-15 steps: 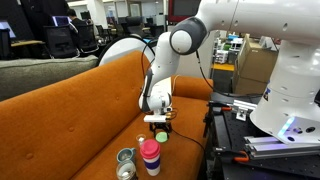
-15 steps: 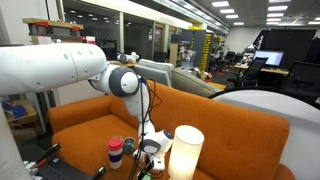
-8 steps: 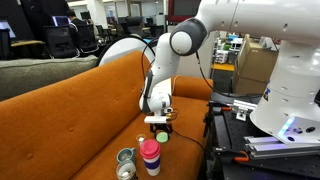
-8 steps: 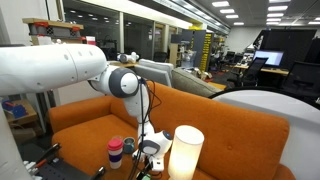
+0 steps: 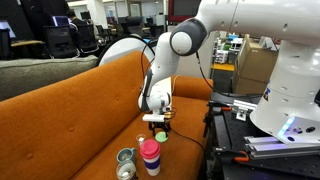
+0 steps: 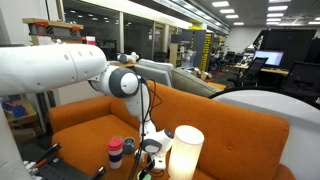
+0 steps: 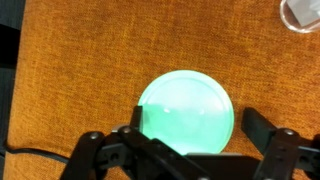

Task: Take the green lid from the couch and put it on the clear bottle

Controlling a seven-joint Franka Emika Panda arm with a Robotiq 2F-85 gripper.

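- The green lid (image 7: 187, 112) lies flat on the seat of the couch (image 7: 80, 70). In the wrist view it fills the middle of the picture.
- The gripper (image 7: 195, 145) hangs right over it, jaws wide. One finger (image 7: 128, 142) is at the lid's left edge and the other stands a little clear on the right.
- In an exterior view the clear bottle (image 5: 125, 158) stands on the seat, nearer and to the left of the gripper (image 5: 157, 123).
- A pink bottle (image 5: 150, 157) stands just right of the clear bottle.
- In an exterior view a white cylinder lamp (image 6: 185, 152) stands nearest, beside the gripper.
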